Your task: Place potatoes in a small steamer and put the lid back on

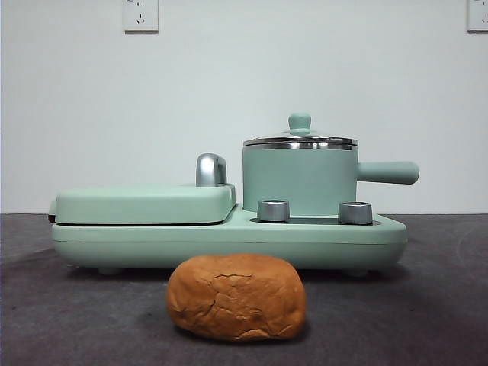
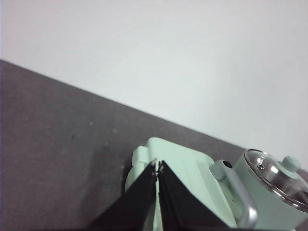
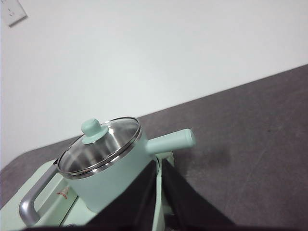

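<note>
Front view: your potato lies on the table before the small steamer [image 1: 300, 181], lid [image 1: 300, 140] on.
Grippers: left gripper [image 2: 157, 166] and right gripper [image 3: 159, 163] both closed, empty, held back from the appliance.
Risk: you may fumble the small knob; the wide lump may jam at the rim.

Orange-brown cracked potato [image 1: 236, 297] on table before lidded [image 1: 300, 139] mint steamer [image 1: 300, 181], handle right.
</note>
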`<move>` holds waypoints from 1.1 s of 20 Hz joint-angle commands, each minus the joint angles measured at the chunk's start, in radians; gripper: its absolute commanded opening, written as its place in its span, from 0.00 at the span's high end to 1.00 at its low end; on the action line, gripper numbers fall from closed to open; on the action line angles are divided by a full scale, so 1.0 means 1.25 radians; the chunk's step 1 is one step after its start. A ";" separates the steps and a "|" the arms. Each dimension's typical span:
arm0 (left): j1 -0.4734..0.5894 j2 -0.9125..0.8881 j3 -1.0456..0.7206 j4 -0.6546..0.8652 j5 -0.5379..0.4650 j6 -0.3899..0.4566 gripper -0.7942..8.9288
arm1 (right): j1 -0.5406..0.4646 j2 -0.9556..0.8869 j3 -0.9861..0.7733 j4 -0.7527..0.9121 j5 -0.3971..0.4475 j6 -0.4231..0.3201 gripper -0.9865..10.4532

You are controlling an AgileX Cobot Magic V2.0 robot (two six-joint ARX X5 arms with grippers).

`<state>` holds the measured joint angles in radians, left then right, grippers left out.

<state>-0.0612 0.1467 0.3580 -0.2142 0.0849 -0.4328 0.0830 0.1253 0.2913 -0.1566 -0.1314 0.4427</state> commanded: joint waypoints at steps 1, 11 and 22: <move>0.000 0.062 0.099 -0.052 0.025 0.055 0.91 | 0.000 0.058 0.068 -0.031 -0.006 -0.033 0.90; 0.000 0.281 0.321 -0.187 0.186 0.289 0.91 | 0.000 0.305 0.294 -0.179 -0.126 -0.305 0.90; -0.055 0.476 0.428 -0.263 0.221 0.583 0.91 | 0.029 0.484 0.441 -0.307 -0.187 -0.607 0.90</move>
<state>-0.1246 0.7300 0.8726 -0.5491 0.3515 0.1875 0.1116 0.7239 0.8192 -0.5434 -0.3660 -0.2256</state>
